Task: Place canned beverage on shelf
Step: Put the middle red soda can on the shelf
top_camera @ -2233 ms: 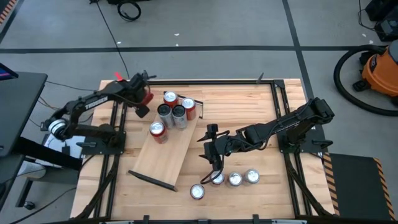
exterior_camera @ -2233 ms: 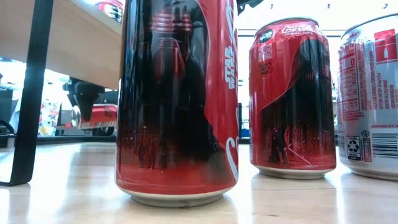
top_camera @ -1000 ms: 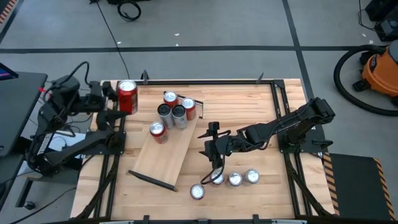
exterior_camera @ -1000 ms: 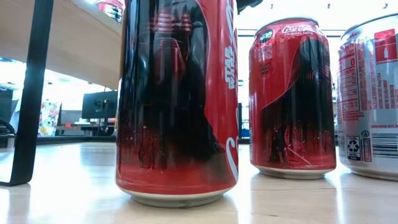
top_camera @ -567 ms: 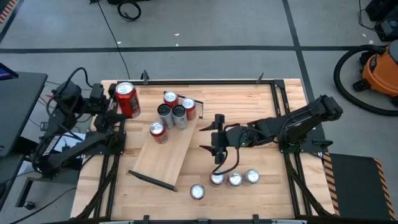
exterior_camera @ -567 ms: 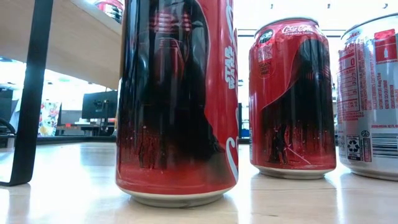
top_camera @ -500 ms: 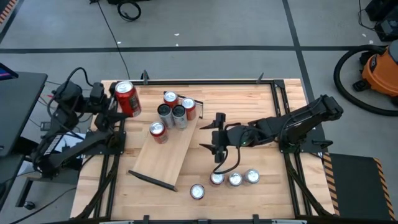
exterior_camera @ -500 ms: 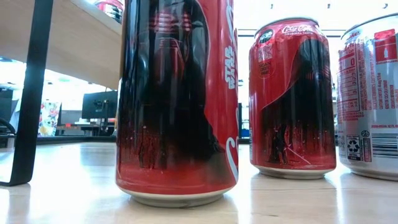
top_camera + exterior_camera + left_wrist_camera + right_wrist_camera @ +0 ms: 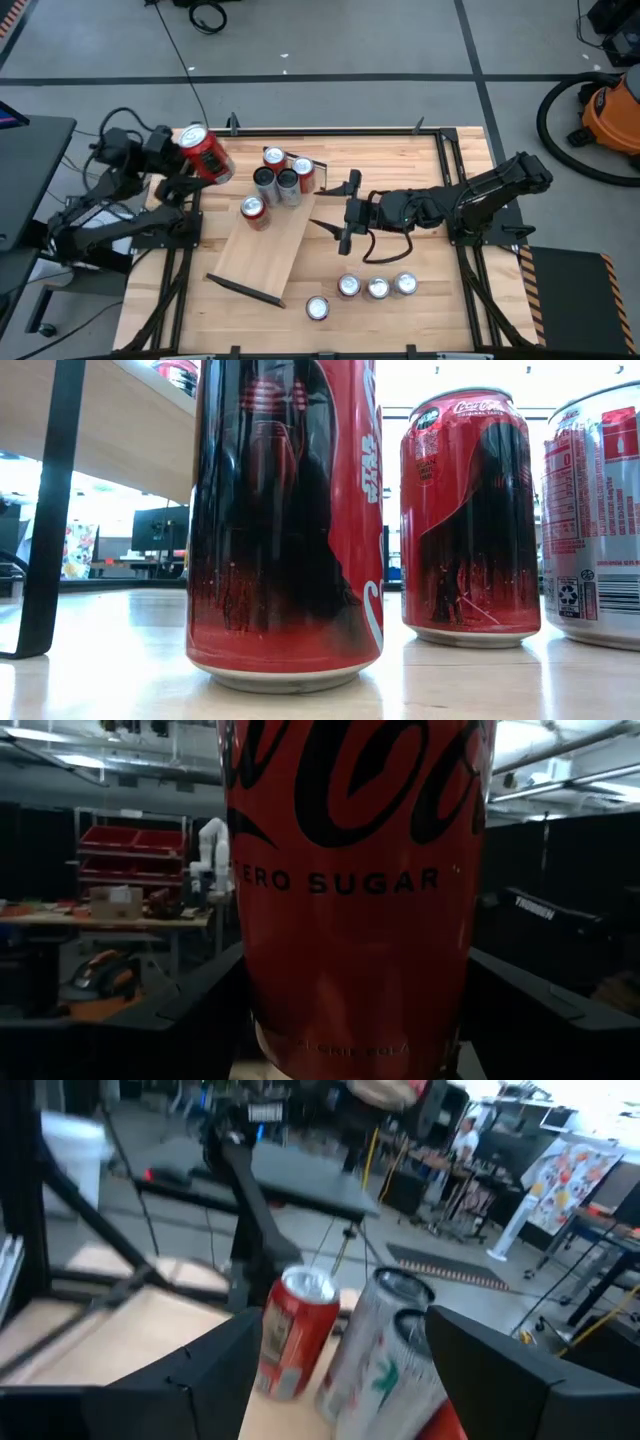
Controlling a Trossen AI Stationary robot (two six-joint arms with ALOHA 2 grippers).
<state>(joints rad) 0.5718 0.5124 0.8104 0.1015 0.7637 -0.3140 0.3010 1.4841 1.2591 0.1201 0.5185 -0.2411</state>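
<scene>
Two dark arms, matte black links and chunky joints. Left arm [image 9: 120, 185] trailing looped black cables off its base. Right arm [image 9: 470, 200] black too, thin cable hanging by the wrist. Broad, flat, dark fingers [image 9: 520, 1380], angular edges.

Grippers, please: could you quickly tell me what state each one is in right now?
Left gripper: closed on a red can, held above the table's left rear corner.
Right gripper: open, empty, beside the shelf.
</scene>
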